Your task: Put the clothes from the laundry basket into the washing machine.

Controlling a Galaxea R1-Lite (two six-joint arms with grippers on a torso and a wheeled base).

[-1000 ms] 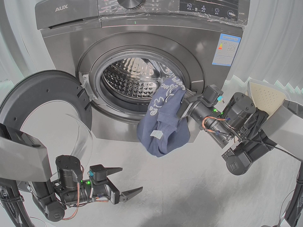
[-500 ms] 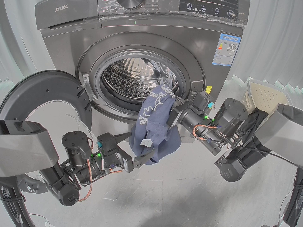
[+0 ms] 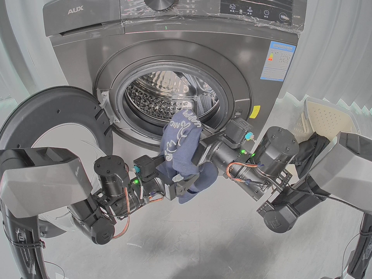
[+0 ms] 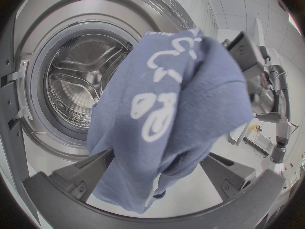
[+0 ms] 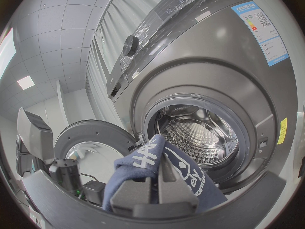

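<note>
A blue garment [image 3: 180,144] with white print hangs in front of the washing machine's open drum [image 3: 166,93], at the lower rim of the opening. My right gripper [image 3: 198,145] is shut on its upper part; in the right wrist view the fingers [image 5: 165,178] are pressed together with the blue garment [image 5: 187,172] bunched around them. My left gripper [image 3: 176,174] is open just below, its two fingers on either side of the garment's hanging lower part. In the left wrist view the blue garment [image 4: 165,112] drapes between the spread fingers [image 4: 92,164].
The round door [image 3: 50,113] stands swung open at the left, next to my left arm. A cream laundry basket [image 3: 329,121] with dark clothes [image 3: 310,148] over its edge stands at the right behind my right arm. Bare grey floor lies in front.
My left arm has swung up and right from the floor until its open fingers straddle the garment. My right gripper has carried the garment leftward, along the front of the drum opening.
</note>
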